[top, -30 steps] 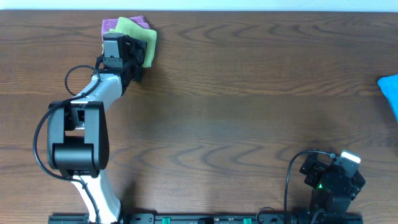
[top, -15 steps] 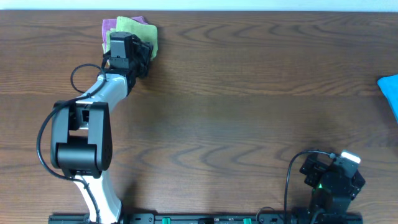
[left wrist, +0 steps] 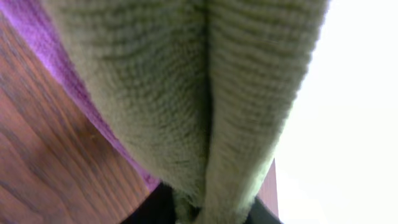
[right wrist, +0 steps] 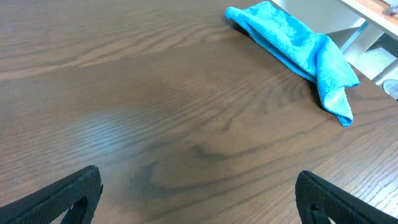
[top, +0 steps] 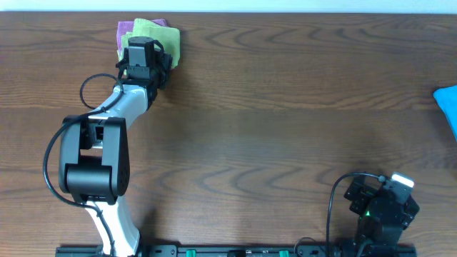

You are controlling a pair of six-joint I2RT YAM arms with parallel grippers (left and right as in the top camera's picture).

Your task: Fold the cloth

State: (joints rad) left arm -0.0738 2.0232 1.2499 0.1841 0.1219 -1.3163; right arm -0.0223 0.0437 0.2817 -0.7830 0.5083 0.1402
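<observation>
**Left arm takes hold of green cloth at far corner**

The lime-green square microfibre cloth (top: 153,30) lies rumpled at the far left of the dark wooden worktop (top: 285,128). It rests on a purple cloth (top: 125,32) that shows along its left edge. The left jaws sit directly over its near edge, drawn narrow on a raised pleat of green weave that runs away from them toward the far side. The left arm (top: 114,107) is by far the nearer. The right jaws, parked at the near right and well apart, stand wide with nothing between them. A bright blue cloth (right wrist: 292,46) lies bunched at the far right edge. Judging by this, folding first calls for pulling the green cloth off the purple one and spreading it flat.
</observation>
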